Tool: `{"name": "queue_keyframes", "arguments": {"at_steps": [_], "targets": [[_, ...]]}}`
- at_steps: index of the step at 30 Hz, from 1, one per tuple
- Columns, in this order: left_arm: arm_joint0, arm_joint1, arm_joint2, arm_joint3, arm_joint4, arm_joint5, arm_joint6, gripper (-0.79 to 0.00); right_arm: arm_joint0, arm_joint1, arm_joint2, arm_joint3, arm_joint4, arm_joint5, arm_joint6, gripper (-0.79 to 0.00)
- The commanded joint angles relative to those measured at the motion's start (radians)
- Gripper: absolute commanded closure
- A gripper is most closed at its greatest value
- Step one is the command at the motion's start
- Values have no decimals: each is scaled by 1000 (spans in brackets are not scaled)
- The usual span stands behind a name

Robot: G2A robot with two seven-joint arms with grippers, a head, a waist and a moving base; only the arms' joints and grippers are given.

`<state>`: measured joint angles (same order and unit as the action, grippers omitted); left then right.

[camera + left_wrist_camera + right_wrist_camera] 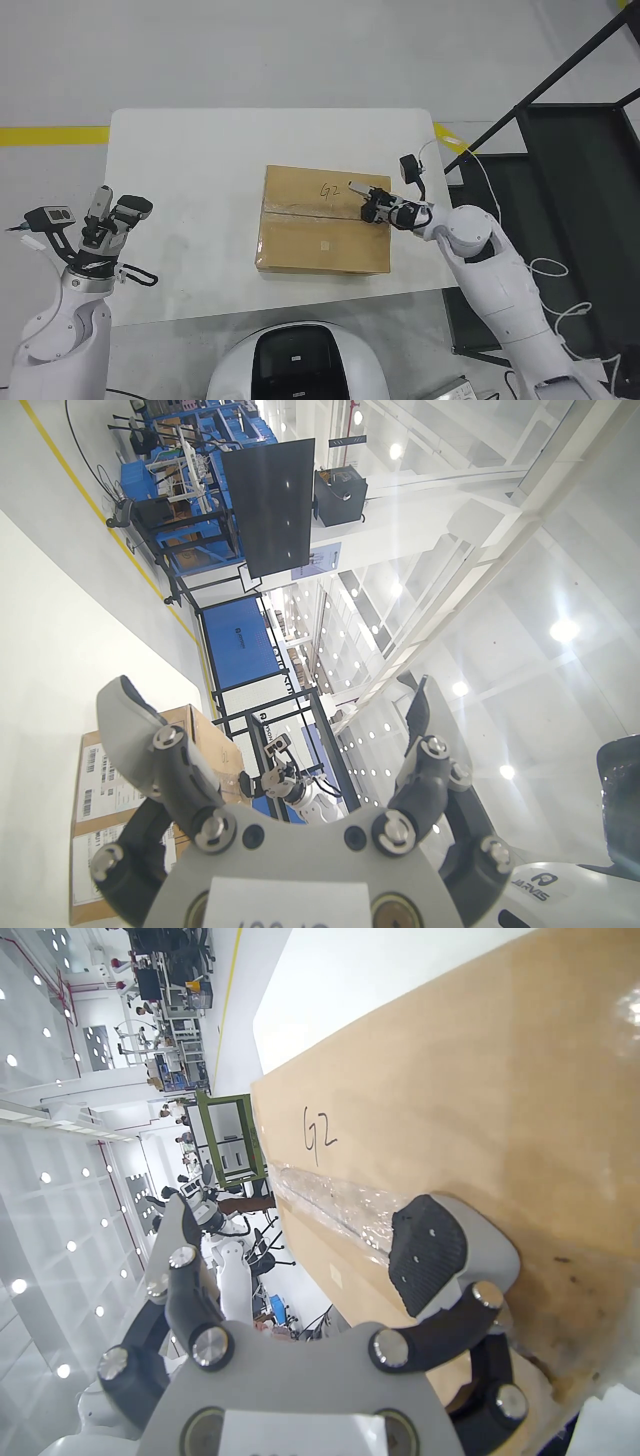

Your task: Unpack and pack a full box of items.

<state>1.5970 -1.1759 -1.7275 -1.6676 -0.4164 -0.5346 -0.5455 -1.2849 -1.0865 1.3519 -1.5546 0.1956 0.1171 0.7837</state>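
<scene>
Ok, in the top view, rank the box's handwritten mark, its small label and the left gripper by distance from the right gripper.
1. handwritten mark: far half of the box.
2. small label: box's near half.
3. left gripper: far off at left.

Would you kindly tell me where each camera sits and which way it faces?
Top view: above the arms, looking down at the white table and closed brown cardboard box; both arms show, left gripper at the table's side, right gripper at the box's edge.
Left wrist view: on the left wrist, tilted up toward the hall ceiling; its open fingers show.
Right wrist view: on the right wrist, looking along the box's taped top past its open fingers.
Shared: every view shows the box.
</scene>
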Motion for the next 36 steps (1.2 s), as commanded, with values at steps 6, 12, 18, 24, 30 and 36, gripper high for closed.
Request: {"name": "queue_keyframes", "arguments": {"at_steps": [6,12,18,24,30,36], "targets": [[0,0,0,0,0,0,0,-785,-62,11,66,-35,17,-7,-16,-785],[0,0,0,0,0,0,0,-785,-87,16,98,-28,30,-13,-19,-785],[0,0,0,0,0,0,0,-785,-120,22,138,-15,46,-52,-22,-785],[0,0,0,0,0,0,0,-785,-163,27,195,-10,73,-129,-46,-785],[0,0,0,0,0,0,0,-785,-196,31,252,-3,95,-182,-79,-785],[0,0,0,0,0,0,0,-785,-230,31,297,-24,113,-278,-129,-785]]}}
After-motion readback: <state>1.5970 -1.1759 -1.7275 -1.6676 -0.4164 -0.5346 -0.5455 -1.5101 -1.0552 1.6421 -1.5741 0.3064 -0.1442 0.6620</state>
